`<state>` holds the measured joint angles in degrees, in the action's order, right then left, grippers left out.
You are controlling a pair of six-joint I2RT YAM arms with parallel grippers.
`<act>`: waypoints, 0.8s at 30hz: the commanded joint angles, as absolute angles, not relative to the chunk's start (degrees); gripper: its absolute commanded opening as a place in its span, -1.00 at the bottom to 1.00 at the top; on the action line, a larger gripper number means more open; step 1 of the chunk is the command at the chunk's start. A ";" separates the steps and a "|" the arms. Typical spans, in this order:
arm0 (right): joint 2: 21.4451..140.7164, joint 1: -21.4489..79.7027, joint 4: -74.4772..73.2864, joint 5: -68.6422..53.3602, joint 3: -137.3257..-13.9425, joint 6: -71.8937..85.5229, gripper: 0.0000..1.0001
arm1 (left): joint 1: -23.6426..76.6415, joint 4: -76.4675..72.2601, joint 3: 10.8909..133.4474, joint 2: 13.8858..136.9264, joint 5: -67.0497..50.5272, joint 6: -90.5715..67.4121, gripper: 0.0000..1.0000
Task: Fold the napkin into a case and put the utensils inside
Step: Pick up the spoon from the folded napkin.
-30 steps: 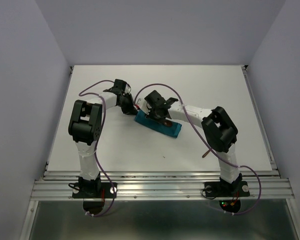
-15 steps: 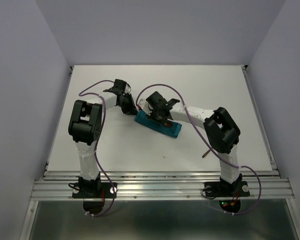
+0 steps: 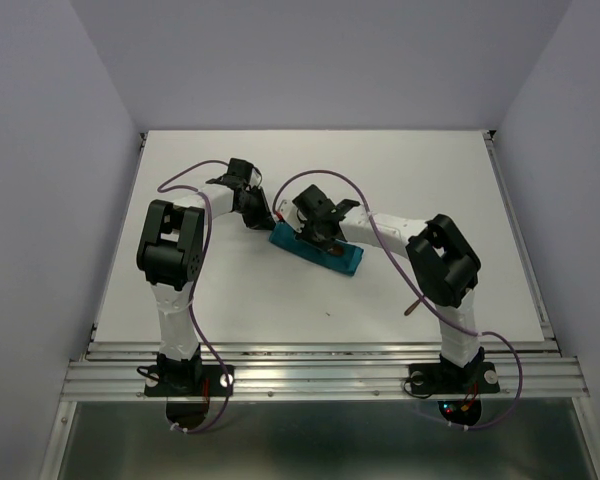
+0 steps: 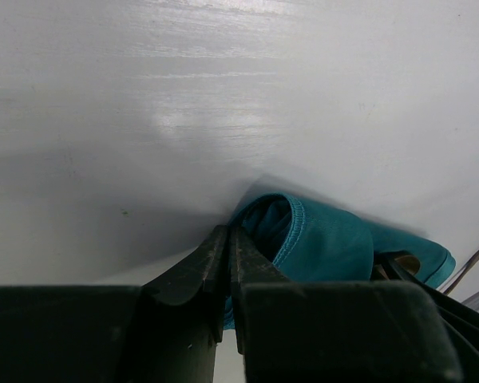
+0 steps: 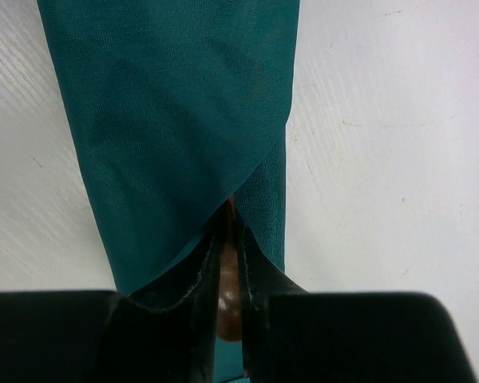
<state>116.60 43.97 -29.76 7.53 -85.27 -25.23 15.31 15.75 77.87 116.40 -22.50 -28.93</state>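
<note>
White table (image 3: 430,170): case (image 5: 176,120) under right gripper (image 5: 230,231) (utensil (image 5: 230,307) in its jaws)

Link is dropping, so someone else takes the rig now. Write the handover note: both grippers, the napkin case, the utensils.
Left gripper: shut on the open end of the case, apparently holding its mouth up.
Right gripper: shut on a utensil, tip at the case's flap.
Done: napkin folded into a strip, mid-table.
Second utensil: on the table beside the right arm.
Left: slide the held utensil in, then fetch the other.
</note>
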 commanded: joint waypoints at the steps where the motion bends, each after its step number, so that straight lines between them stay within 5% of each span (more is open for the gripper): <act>1: 115.75 44.12 -27.33 7.30 -85.78 -25.75 -0.81 | 15.56 17.40 79.01 116.54 -22.24 -27.51 -0.65; 20: 118.39 44.12 -27.16 6.68 -89.47 -27.86 -0.85 | 15.64 17.40 79.72 117.25 -23.03 -27.33 -0.65; 24: 118.65 44.12 -27.07 8.43 -89.56 -27.16 -0.69 | 15.73 17.58 79.63 117.25 -22.94 -27.25 -0.65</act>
